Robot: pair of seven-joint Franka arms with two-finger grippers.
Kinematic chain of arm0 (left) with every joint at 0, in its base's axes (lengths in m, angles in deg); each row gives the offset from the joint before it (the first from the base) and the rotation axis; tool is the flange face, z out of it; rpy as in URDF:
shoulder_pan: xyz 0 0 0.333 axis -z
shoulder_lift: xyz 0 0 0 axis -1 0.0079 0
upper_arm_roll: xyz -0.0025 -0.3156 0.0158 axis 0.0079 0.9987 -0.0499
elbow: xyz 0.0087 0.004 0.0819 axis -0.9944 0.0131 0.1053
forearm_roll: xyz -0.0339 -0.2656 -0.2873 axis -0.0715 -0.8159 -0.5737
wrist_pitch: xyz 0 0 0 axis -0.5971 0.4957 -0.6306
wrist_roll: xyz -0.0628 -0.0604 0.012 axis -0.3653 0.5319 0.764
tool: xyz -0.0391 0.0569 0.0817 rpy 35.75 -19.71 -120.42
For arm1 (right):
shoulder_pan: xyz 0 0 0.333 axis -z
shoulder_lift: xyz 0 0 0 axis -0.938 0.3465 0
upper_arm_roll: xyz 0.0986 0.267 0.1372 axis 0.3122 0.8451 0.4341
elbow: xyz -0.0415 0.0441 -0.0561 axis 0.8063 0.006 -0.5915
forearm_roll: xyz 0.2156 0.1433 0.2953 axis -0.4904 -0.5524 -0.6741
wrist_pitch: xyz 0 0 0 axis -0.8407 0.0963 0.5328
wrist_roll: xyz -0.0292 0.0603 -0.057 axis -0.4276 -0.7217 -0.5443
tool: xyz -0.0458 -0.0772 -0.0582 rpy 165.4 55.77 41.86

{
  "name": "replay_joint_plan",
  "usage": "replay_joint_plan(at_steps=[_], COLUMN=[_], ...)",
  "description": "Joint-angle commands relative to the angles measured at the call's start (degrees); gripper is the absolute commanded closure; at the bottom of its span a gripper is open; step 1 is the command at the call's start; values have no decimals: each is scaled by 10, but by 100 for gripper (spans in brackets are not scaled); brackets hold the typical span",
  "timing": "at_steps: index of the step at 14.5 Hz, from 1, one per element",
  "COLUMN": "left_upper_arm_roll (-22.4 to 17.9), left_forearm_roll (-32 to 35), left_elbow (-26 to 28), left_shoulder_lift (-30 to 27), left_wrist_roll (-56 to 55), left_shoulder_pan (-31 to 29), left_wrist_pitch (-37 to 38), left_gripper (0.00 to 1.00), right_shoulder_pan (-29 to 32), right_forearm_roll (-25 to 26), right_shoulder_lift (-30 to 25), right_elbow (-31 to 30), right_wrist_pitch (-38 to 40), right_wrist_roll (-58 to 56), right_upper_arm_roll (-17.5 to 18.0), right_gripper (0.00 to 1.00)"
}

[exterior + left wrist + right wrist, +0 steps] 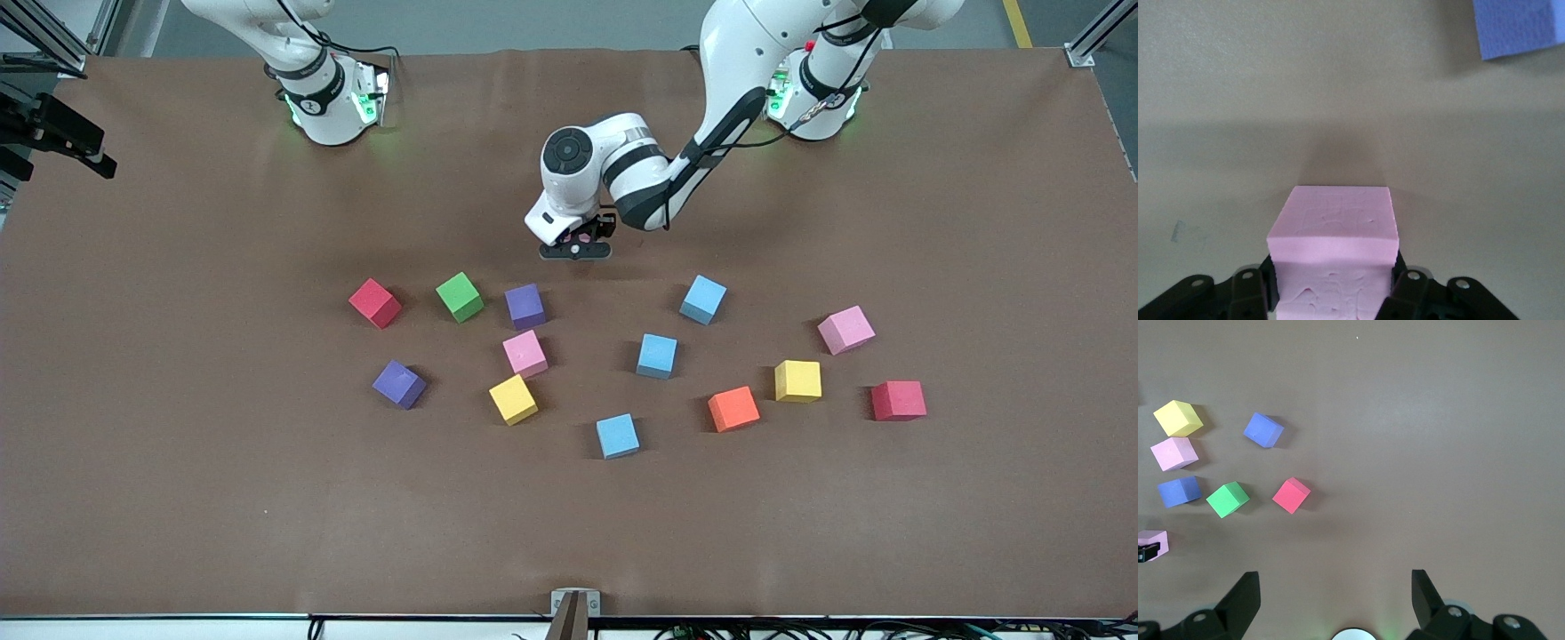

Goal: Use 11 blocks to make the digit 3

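My left gripper [576, 245] is shut on a pink block [1335, 257], its black fingers [1250, 297] pressing two opposite faces. It hangs low over the middle of the brown mat, next to a purple block [524, 306] [1521, 27]. I cannot tell whether the held block touches the mat. Loose blocks lie scattered nearer the front camera: green [460, 296], pink [524, 353], yellow [513, 399], purple [398, 383], three light blue [656, 356], orange [733, 408], yellow [797, 380], pink [845, 329]. My right gripper [1335, 597] is open and empty, high over bare mat.
Two red cubes lie among the blocks, one [374, 302] beside the green block and one [898, 400] toward the left arm's end. The right arm waits, pulled back by its base [333, 98]. Bare mat stretches between the blocks and the front edge.
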Motion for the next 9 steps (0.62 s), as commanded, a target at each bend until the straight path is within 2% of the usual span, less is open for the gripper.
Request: replay_joint_plan(at_steps=[1, 2, 5, 9], left_upper_arm_roll=[6, 6, 7, 8], left_forearm_roll=[9, 7, 3, 3], left_elbow=[23, 22, 9, 16], left_shoulder_lift=[-9, -8, -12, -53], left_wrist_roll=[-4, -12, -47, -78], left_shoulder_pan=[-4, -5, -5, -4], left_wrist_pitch=[-9, -9, -6, 0], left_gripper=[21, 1, 0, 0], right_shoulder_pan=[12, 11, 11, 12], right_forearm_roll=[-4, -4, -4, -4], right_shoulder_lift=[-1, -1, -1, -1], right_elbow=[-2, -2, -2, -2], right_wrist_pitch=[-1, -1, -1, -2], right_wrist_roll=[-5, -5, -5, -5], right_upper_arm_roll=[8, 8, 8, 8], right_gripper=[0, 0, 0, 0])
